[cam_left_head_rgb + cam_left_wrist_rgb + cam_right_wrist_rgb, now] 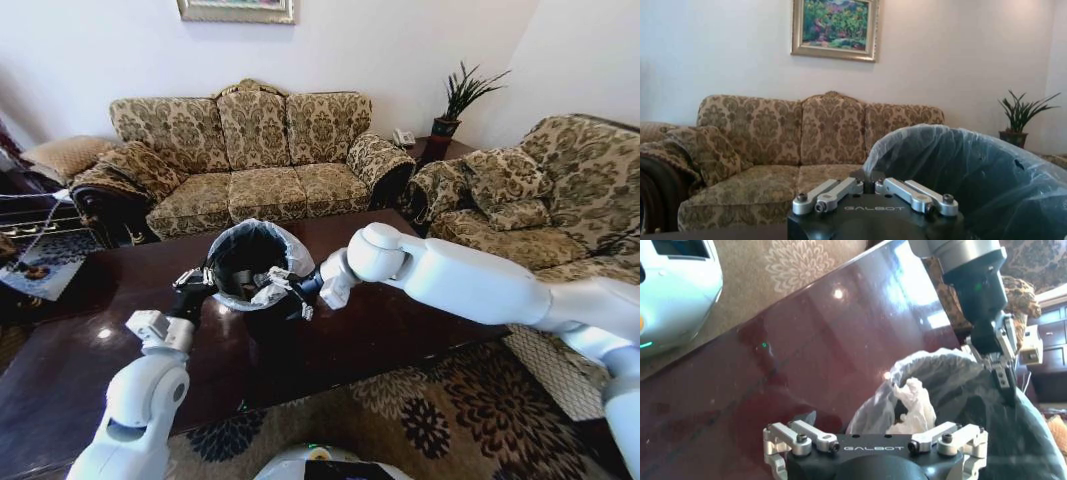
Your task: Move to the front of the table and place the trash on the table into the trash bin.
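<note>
— Right gripper (283, 290)?
— We find its fingers open and empty, a crumpled white tissue (915, 401) lying inside the trash bin (247, 263).

— Left gripper (193, 281)?
— We find it pinching the bin's rim on the left side.

— Surroundings?
— We note the bin stands on the table (400, 330), sofa (250, 150) behind.
</note>
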Controlling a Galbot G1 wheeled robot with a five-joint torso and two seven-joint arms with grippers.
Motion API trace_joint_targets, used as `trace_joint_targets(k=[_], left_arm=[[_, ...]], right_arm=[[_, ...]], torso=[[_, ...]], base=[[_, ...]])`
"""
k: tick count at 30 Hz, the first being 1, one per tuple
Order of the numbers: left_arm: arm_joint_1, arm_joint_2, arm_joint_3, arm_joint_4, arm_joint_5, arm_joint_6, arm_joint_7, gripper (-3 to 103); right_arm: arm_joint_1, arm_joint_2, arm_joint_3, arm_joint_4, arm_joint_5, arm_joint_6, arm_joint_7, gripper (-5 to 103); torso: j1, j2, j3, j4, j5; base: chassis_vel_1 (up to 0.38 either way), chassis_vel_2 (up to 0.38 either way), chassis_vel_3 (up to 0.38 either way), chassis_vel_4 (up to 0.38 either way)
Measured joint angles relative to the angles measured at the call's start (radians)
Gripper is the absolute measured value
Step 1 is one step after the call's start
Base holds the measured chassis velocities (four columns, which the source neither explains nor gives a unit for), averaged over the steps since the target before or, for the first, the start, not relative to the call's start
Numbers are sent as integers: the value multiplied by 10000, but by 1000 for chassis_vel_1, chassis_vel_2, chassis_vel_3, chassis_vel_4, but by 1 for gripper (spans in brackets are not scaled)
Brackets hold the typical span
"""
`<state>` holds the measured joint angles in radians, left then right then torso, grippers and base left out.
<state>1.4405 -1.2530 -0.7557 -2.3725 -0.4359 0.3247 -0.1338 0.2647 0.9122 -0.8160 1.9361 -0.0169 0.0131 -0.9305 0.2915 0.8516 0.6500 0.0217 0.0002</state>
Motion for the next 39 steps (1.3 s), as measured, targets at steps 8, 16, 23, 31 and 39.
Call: trace_joint_targets(k=[8,16,23,31,39], left_arm=[[-136,17,82,126,-62,0,22,3],[-174,52,79,160,-92,0,31,3],[-187,52,77,160,-110,0,40,3],[-90,-24,89,31,-90,1,48,3],[79,3,-13,-116,-80,17,49,3]], right_arm=[[224,-315,471,-151,-207,578,-151,100],[490,-689,484,-27,-385,1170,-208,100],[669,-1041,535,135,-280,1297,-177,100],[402,-1177,1217,-221,525,375,1937,100],[-714,-1142,1400,91,4624,-1599,6498,100]], torso=[[0,0,0,2,-3],[0,0,0,1,-2],[0,0,0,0,-2],[0,0,0,1,-3],[0,0,0,2,-3]], base=[[0,0,0,0],[0,0,0,0],[0,0,0,0],[0,0,0,0],[0,0,0,0]])
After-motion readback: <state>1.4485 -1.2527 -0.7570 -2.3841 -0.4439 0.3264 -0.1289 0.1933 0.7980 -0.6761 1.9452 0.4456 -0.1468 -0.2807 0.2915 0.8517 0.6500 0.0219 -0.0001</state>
